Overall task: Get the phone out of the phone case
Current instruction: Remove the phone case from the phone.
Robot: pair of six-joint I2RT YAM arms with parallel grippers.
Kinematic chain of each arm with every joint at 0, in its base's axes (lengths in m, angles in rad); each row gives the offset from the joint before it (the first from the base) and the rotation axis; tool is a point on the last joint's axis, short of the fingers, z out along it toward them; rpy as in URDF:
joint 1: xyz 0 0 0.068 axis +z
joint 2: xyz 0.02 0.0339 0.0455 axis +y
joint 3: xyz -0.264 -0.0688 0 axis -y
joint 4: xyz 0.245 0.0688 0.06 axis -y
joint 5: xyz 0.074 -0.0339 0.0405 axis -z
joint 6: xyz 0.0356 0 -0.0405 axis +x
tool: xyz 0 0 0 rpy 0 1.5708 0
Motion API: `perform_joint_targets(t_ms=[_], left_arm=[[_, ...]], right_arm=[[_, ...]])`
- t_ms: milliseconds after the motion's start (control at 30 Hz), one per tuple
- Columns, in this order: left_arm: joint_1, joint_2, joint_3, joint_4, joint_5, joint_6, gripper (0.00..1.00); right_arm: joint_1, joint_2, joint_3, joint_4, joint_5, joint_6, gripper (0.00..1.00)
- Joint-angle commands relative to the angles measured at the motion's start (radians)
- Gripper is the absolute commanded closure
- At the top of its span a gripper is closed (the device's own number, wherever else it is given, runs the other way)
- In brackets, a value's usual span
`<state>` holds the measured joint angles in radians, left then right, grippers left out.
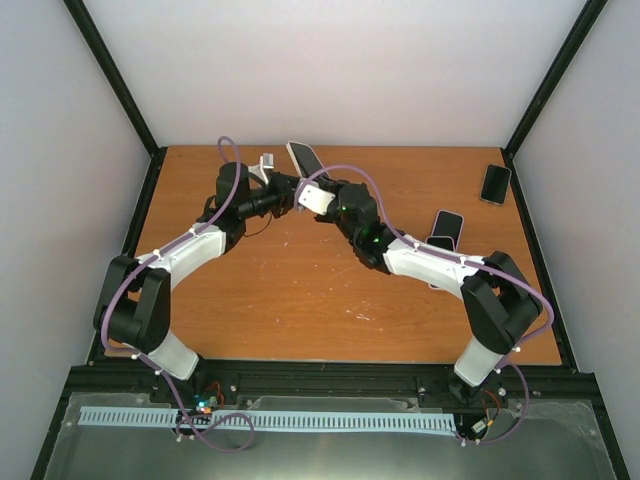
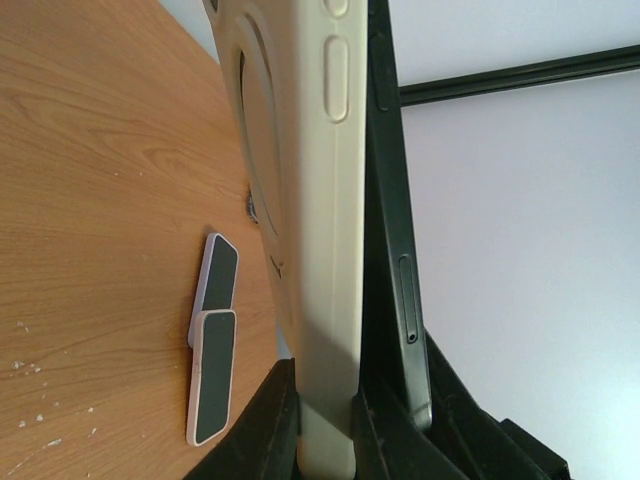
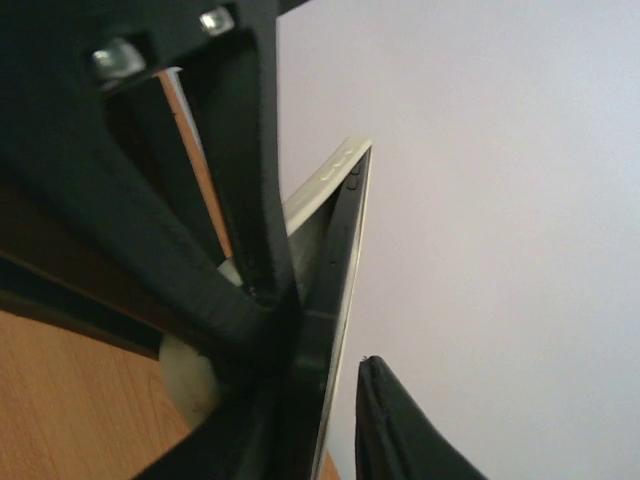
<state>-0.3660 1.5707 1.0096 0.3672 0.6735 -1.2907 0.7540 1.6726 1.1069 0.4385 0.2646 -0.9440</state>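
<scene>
Already done: phone (image 2: 385, 200) sits partway out of cream phone case (image 2: 320, 250), one end splayed apart.
Left hand (image 2: 325, 425): clamped on the phone case's wall, held above the far bench (image 1: 300, 290).
Right hand (image 3: 325, 350): narrowly parted around phone; grip unclear.
Remaining: pull phone fully free.

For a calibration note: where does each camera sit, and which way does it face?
Top external: above and behind the robot, facing down at the table; left arm and right arm show, meeting far-centre.
Left wrist: on its arm, facing along the left tool at the cream case, edge-on; dark fingers show.
Right wrist: on its arm, facing past the right tool toward the wall; black fingers fill the left.
Shared: both wrist views show the case and the dark phone.
</scene>
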Motion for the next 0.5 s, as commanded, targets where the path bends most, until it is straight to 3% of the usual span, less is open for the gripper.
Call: perform_joint_targets(t_ms=[0,167,467], left_arm=[[-0.113,-0.052,0.009,0.042,0.428,0.030,0.99],[-0.113,-0.054,0.004,0.013,0.401,0.050,1.00],[-0.100,-0.011,0.024,-0.081,0.293,0.110,0.99]], right_arm=[[-0.045,0.034,0.042,0.044,0.047,0.039,0.83],[-0.045,-0.035,0.070,-0.046,0.049,0.079,0.97],[-0.058,-0.112,0.156,-0.302,-0.011,0.192,0.97]])
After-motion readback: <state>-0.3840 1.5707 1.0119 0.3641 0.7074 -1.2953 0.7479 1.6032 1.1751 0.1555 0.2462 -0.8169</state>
